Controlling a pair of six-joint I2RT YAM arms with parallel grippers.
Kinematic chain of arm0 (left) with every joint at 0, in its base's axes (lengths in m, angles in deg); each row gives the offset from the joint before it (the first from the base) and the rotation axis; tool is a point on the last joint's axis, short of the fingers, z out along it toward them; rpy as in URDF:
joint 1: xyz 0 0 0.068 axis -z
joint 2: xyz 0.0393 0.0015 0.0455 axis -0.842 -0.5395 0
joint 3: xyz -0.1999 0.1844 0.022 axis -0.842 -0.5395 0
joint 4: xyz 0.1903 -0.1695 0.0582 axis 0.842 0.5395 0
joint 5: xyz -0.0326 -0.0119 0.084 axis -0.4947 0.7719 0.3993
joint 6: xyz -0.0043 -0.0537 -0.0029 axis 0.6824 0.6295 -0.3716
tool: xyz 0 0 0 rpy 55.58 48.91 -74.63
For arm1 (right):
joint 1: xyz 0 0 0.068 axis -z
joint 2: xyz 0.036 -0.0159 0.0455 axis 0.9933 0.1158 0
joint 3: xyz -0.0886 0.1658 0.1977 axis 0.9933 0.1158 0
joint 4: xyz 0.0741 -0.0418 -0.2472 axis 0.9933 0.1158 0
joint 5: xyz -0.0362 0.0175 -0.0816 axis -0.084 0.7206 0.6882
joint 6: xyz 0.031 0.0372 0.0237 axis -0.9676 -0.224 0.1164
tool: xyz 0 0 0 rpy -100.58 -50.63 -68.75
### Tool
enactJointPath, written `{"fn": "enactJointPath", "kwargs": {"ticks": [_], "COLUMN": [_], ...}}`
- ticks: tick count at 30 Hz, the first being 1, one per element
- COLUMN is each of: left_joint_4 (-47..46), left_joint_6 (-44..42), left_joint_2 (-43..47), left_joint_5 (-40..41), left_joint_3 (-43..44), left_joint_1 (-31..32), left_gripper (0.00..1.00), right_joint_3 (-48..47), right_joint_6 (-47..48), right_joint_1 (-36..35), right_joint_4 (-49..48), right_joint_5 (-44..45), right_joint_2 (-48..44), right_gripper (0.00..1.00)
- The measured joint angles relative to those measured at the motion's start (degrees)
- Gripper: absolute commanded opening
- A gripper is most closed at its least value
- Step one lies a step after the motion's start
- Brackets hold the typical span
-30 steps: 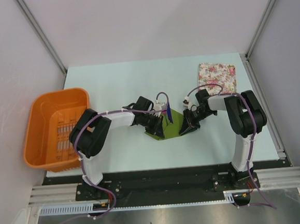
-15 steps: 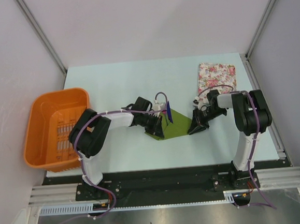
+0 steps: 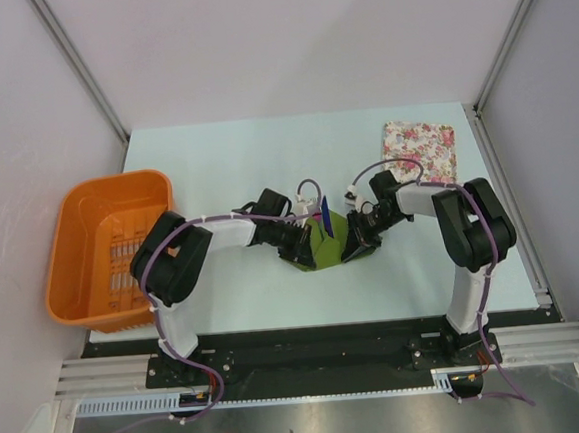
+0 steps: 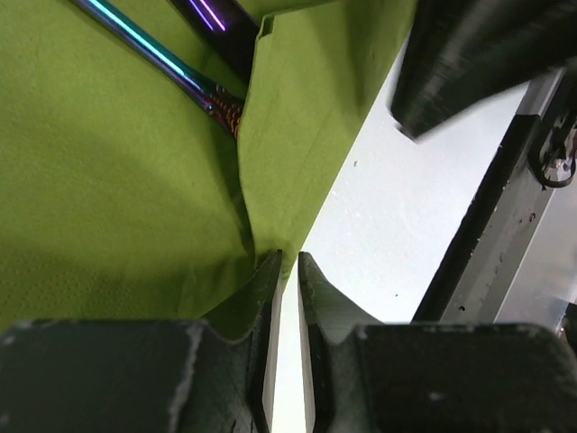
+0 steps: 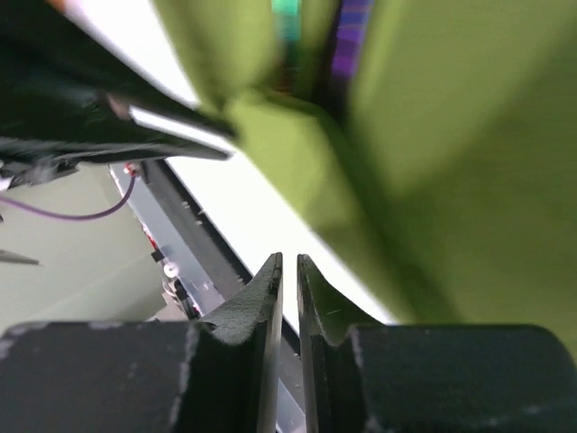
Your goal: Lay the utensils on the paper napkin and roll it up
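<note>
At the centre of the top view, the paper napkin (image 3: pixel 324 242) lies folded between both pincers. The left gripper (image 4: pixel 287 271) has its fingers nearly together, pinching the napkin's edge. The right gripper (image 5: pixel 288 269) is nearly closed; whether it pinches paper is unclear. The utensils (image 4: pixel 167 63) lie in the fold, upper left of the left wrist view.

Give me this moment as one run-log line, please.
stage: rolling | napkin: folded over utensils | left gripper: pinching napkin edge | right gripper: nearly shut, at napkin
</note>
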Motion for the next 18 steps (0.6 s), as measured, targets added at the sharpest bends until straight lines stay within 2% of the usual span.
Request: {"fn": "enactJointPath", "kwargs": {"ticks": [8, 12, 18], "left_joint_4": [0.24, -0.07, -2.86], "left_joint_6": [-0.07, 0.26, 3.63], "left_joint_2": [2.23, 4.11, 2.34], "left_joint_5": [-3.15, -6.56, -10.40], "left_joint_3": [-2.34, -2.05, 0.11], "left_joint_1": [-1.05, -0.63, 0.22], "left_gripper": [0.26, 0.27, 0.27], "right_joint_3": [-0.24, -0.33, -0.55], "right_joint_6": [-0.46, -0.66, -1.09], "right_joint_1": [0.55, 0.52, 0.52], "right_joint_4": [0.02, 0.13, 0.31], "right_joint_5": [1.92, 2.01, 1.97], "right_joint_2": [4.57, 4.66, 4.94], "right_gripper": [0.15, 0.15, 0.14]}}
